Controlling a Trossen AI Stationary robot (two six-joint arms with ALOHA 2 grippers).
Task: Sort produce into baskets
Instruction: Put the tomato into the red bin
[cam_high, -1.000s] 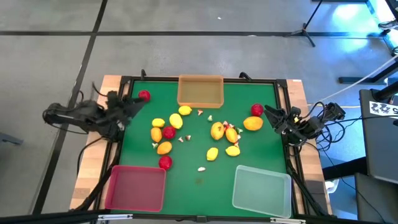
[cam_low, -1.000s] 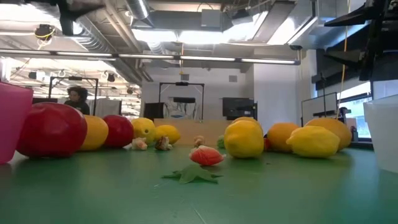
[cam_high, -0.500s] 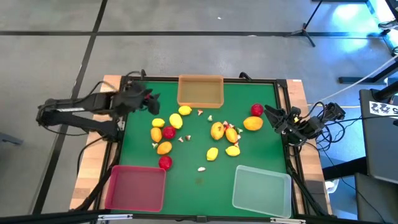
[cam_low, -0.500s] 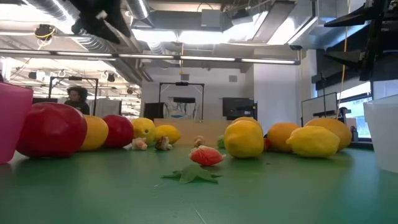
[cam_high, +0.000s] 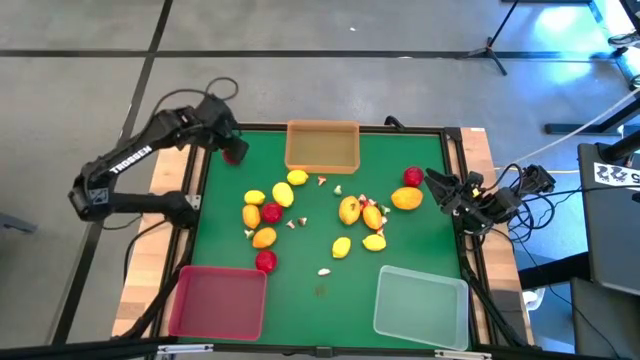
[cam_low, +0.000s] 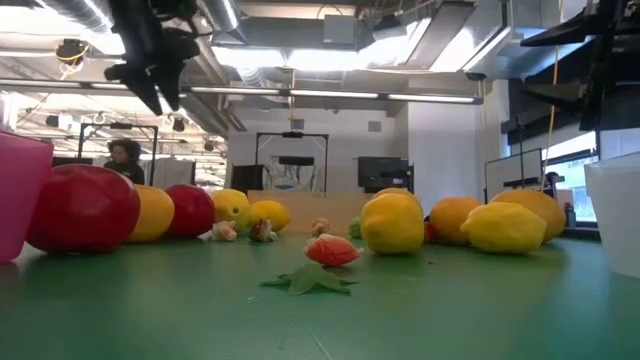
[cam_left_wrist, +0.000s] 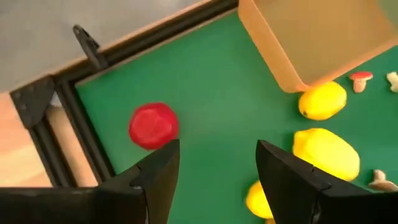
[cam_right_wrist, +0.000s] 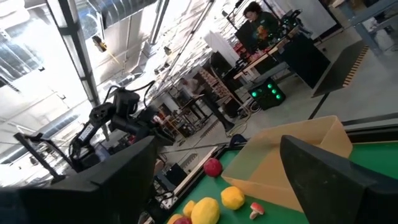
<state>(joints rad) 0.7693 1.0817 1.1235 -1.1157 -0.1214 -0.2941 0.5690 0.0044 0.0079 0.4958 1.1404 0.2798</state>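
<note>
From my remote station, I see the left hand (cam_high: 226, 143) poised high over the far left corner of the green surface (cam_high: 320, 290), its two fingers (cam_left_wrist: 158, 171) spread apart and holding nothing. Directly under it lies a lone red round fruit (cam_left_wrist: 153, 125), well apart from the rest of the produce and close to the black frame (cam_left_wrist: 43, 102) at the surface's edge.

The orange-tan basket (cam_high: 322, 146) sits at the far edge, middle, with a yellow fruit (cam_high: 297, 178) just beside its near left corner. The red basket (cam_high: 218, 302) occupies the near left corner and the clear whitish basket (cam_high: 421, 304) the near right; I can see no fruit in any of the three.

Loose produce spreads across the middle: a left cluster of yellow, orange and red pieces around a red fruit (cam_high: 270, 212), another red fruit (cam_high: 265, 261) just beyond the red basket, and a right cluster of yellow-orange ovals (cam_high: 350, 210) with tiny whitish-and-red bits (cam_high: 295, 224) scattered between. A red fruit (cam_high: 413, 177) and an orange fruit (cam_high: 406, 198) lie nearest the right hand (cam_high: 443, 192), which waits at the right edge of the surface, its fingers (cam_right_wrist: 339, 168) spread wide and empty.

In the low view, a person (cam_low: 122, 158) shows in the room beyond.
</note>
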